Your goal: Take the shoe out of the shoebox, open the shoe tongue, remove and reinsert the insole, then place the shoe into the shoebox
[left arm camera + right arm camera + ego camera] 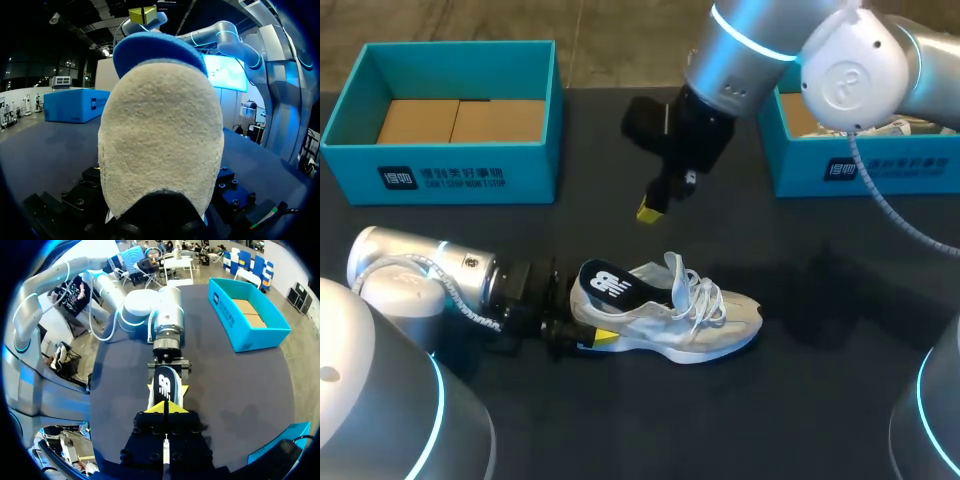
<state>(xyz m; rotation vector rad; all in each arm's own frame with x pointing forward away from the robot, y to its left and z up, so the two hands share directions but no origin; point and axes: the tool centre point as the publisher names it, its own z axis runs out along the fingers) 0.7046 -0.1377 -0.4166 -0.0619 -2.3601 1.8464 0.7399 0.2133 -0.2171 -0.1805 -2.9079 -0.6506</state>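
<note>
1. The shoe rests on its sole in the middle of the surface. It is out of both the left shoebox and the right shoebox, and well apart from each.
2. Its long axis runs across in front of us, with the heel toward our left arm and the toe toward our right side.
3. Our left claw comes in low along that axis and pinches the heel. The right wrist view shows one yellow tip on each flank.
4. The insole stands tilted out of the heel opening. Its heel end is raised, and its front end is down inside under the laces.
5. Our right claw hangs above the shoe's heel end, touching nothing. Its yellow tips are pressed together and empty.
6. The relation that matters is that the raised insole end lies directly below the right claw's tips, between them and the left claw.
7. We judge the right arm to be the free one for the insole step. Its claw would need to spread before closing on that raised edge, while the left steadies the shoe.
</note>
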